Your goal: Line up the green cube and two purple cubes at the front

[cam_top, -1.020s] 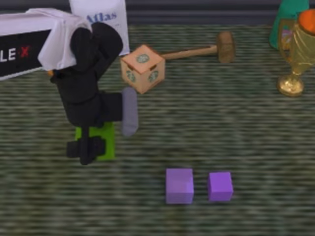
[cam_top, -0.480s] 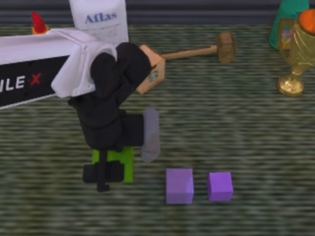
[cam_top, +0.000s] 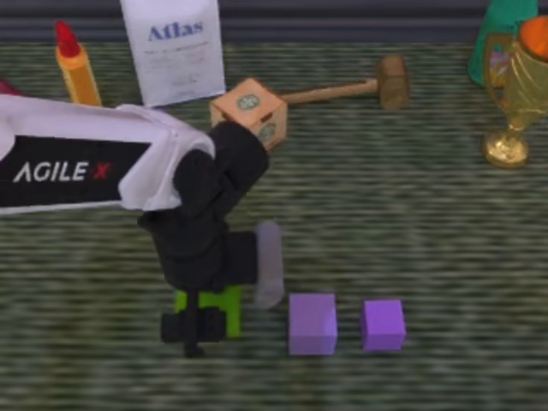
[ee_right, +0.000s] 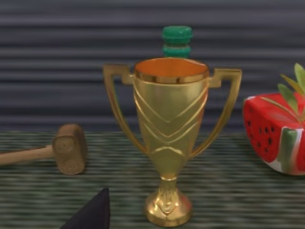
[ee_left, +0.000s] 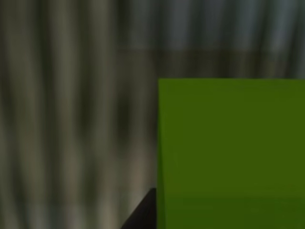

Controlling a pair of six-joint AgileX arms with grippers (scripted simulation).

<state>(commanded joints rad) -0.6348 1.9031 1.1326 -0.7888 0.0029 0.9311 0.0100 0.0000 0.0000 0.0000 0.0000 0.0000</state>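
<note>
The left gripper (cam_top: 195,328) clamps the green cube (cam_top: 224,306), with the purple cubes (cam_top: 312,323) lying just to its right.

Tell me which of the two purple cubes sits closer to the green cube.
The paler, larger purple cube sits closer, just right of the green cube under the left gripper. The smaller vivid purple cube lies farther right.

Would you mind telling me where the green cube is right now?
In the top view, the green cube sits front and left of centre, under the left tool, just left of the larger purple cube.
</note>
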